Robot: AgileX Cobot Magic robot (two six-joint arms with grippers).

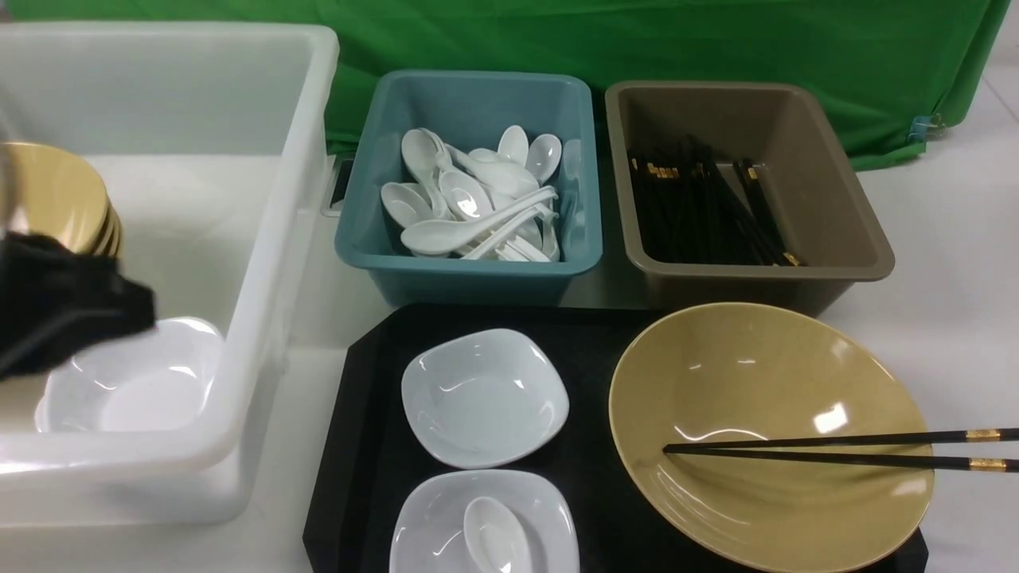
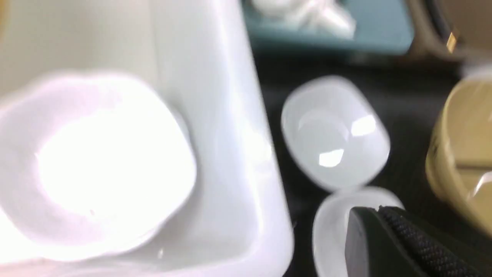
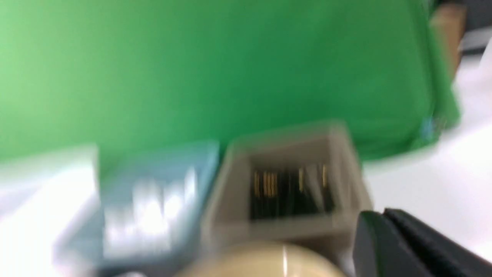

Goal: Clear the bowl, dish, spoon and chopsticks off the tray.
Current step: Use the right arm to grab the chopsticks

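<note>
Green backdrop (image 1: 637, 40), chopsticks (image 1: 836, 441) across bowl (image 1: 756, 374), tips leftward, left claw (image 2: 380, 223) and right claw (image 3: 384, 227) closed.

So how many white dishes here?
3. Two on the tray: a far dish and a near dish holding the spoon. Third dish in the tub, partly behind the left arm; more may be hidden.

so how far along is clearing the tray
Done: one dish sits in the tub. In hand: nothing; left tool and right tool look shut and empty. Left: far dish, near dish holding the spoon, and the bowl with chopsticks across it, all on the tray.
</note>
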